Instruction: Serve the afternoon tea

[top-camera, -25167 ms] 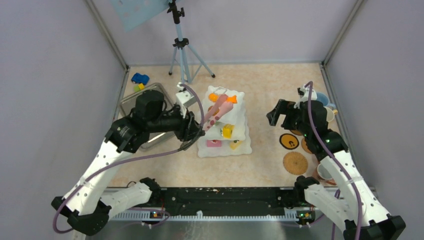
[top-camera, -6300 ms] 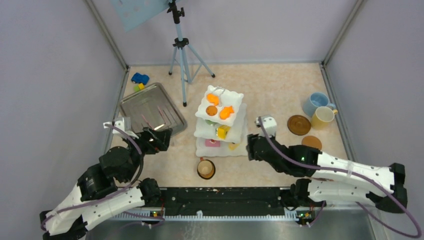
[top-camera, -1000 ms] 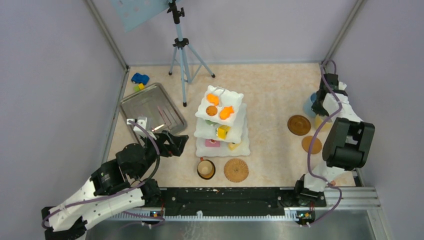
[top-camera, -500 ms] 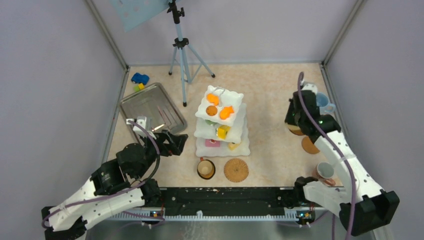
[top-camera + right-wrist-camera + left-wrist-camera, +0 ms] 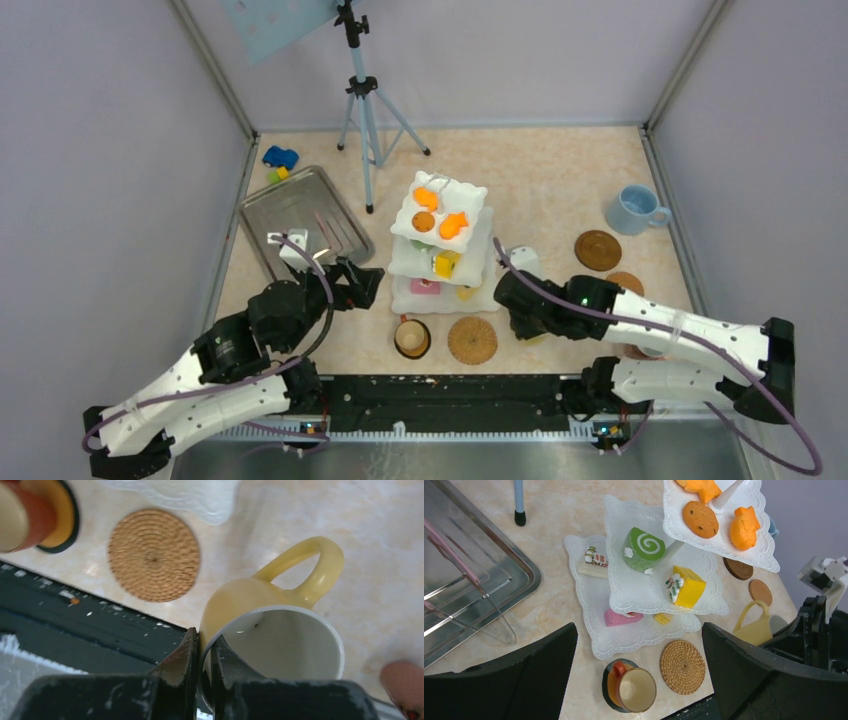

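Holding yellow mug (image 5: pixel 235 600) by rim, right gripper (image 5: pixel 202 650) clenched on it, just beside woven coaster (image 5: pixel 154 555) | left gripper (image 5: pixel 362 284) wide open, empty | risk: thin rim pinch may let mug tilt or slip; handle could clip stand (image 5: pixel 190 492).

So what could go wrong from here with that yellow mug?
1. The right gripper pinches the pale yellow mug at one thin spot of its rim; it may swing or slip.
2. The round woven coaster, the likely target, lies close to the white three-tier scalloped stand and the brown mug; an off-centre set-down could knock either.
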Action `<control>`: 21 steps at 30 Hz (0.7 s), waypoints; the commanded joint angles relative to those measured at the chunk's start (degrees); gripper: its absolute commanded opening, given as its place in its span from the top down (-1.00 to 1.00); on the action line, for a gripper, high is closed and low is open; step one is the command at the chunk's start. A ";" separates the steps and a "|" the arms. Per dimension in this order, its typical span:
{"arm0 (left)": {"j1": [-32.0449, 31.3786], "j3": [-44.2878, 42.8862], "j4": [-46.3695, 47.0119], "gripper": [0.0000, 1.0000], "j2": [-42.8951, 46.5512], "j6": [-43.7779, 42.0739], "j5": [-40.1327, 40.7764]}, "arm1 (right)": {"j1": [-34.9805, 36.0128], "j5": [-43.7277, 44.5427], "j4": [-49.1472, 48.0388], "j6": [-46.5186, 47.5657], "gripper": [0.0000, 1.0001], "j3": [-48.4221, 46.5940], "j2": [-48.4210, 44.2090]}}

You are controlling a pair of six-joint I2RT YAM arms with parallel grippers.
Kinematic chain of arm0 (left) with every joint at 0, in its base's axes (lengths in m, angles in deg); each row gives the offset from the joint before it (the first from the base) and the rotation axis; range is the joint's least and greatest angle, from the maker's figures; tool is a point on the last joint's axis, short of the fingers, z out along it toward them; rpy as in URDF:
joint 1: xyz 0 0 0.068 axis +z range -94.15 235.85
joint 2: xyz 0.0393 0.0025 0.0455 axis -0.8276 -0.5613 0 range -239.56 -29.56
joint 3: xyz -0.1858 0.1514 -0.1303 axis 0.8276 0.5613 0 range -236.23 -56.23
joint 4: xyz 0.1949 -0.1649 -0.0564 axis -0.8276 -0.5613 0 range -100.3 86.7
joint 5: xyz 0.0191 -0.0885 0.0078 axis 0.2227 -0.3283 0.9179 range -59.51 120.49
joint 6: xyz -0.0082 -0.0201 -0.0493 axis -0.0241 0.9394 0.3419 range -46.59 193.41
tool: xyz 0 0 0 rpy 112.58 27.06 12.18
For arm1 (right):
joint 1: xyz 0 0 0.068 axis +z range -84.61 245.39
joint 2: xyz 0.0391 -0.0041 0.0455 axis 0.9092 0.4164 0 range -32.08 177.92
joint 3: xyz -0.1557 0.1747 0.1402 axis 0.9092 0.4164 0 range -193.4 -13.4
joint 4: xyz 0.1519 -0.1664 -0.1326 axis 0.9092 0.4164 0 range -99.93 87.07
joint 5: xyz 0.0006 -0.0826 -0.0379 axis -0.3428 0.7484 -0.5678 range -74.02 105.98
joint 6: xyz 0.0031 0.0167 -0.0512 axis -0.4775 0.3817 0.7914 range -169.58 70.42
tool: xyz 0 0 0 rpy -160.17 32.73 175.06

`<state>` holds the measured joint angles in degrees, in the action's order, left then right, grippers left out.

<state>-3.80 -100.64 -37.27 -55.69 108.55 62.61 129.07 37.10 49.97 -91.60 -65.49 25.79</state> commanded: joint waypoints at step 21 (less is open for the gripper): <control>0.09 -1.48 -3.55 -0.97 4.26 4.44 3.15 | 13.61 -7.57 -23.23 23.75 1.00 -7.65 22.03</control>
<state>-3.80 -100.66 -41.49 -51.32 112.74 64.86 141.55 31.35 28.92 -76.86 -71.66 49.79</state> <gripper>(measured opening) 0.987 0.058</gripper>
